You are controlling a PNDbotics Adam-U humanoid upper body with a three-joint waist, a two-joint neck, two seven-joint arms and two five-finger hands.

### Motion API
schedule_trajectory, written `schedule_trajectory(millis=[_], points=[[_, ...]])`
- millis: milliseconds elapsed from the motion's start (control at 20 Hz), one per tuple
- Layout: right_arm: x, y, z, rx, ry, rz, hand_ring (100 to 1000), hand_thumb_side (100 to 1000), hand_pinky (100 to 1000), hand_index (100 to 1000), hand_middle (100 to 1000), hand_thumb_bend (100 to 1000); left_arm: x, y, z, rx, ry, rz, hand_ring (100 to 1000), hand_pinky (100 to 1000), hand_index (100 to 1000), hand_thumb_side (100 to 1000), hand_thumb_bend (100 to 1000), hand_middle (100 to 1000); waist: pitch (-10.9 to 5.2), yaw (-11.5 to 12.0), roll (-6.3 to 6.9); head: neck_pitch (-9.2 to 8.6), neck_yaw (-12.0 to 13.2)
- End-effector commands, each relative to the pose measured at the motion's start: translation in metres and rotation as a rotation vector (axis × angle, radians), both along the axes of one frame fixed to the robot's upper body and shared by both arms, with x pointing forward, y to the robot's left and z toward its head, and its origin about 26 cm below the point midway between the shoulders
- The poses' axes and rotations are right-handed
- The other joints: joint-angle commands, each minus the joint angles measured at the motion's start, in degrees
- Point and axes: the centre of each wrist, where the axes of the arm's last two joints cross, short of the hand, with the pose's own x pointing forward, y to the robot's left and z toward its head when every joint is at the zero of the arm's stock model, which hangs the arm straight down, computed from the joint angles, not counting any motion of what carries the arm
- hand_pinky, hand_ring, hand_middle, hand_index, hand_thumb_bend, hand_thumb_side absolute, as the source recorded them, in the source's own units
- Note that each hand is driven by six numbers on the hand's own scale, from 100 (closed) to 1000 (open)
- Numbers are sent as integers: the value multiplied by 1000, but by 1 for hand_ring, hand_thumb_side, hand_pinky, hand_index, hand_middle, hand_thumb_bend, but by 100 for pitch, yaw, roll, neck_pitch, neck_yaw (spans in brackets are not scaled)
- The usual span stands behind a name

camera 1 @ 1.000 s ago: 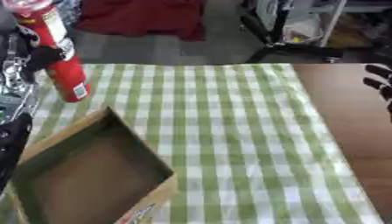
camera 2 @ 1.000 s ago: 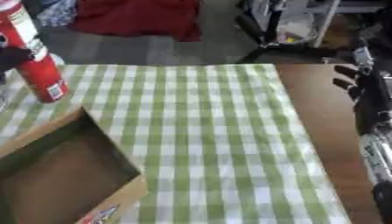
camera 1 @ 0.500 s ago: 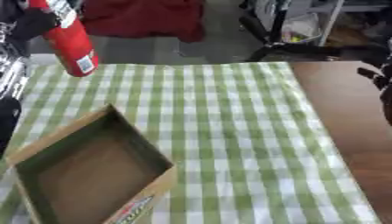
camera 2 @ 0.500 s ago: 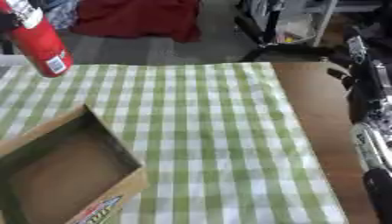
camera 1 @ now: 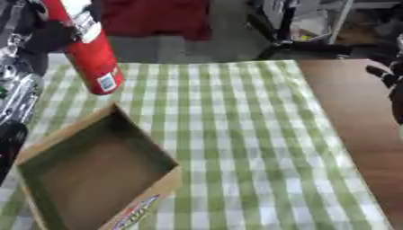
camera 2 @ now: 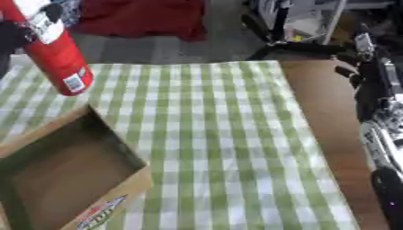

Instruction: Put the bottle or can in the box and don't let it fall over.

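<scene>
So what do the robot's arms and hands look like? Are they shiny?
Partly. The left arm at the left edge has shiny silver metal sections above a black lower part, and its robot hand is black. The right arm along the right edge is mostly black with silver-grey joints, and its robot hand shows as dark fingers. I can't make out any markings.

Brown wooden table [camera 1: 358, 117] covered by a green-and-white checked cloth [camera 1: 236, 134]. An open cardboard box [camera 1: 94, 175] sits on the cloth, at the cloth's near left corner.
</scene>
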Motion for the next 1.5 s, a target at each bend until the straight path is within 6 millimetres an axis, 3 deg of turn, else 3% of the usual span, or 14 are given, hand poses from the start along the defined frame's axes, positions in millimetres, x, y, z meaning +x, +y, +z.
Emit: schedule_trajectory(millis=[50,400,950,1500], points=[[-1,-8,11,-24,-27,-21,854,723,852,861,835,258,-17,-1,10,36,-54,-9,463,1000,512,100,353,460,-126,9,7,22,-20],[-2,-11,9,-23,-24,-35,854,725,853,862,836,257,-40,5,-15,81,-53,5,466,1000,516,100,342,463,-95,18,-8,19,-35],[-2,-10,7,-17,-19,-37,855,734,854,862,836,251,-44,5,-31,8,8,-8,468,1000,519,100,325,466,-64,18,-32,10,-77],[-2,-10,6,-12,-16,-40,855,740,854,862,836,251,-57,6,-60,37,43,18,469,1000,522,100,322,470,-1,-7,-33,-21,-97]])
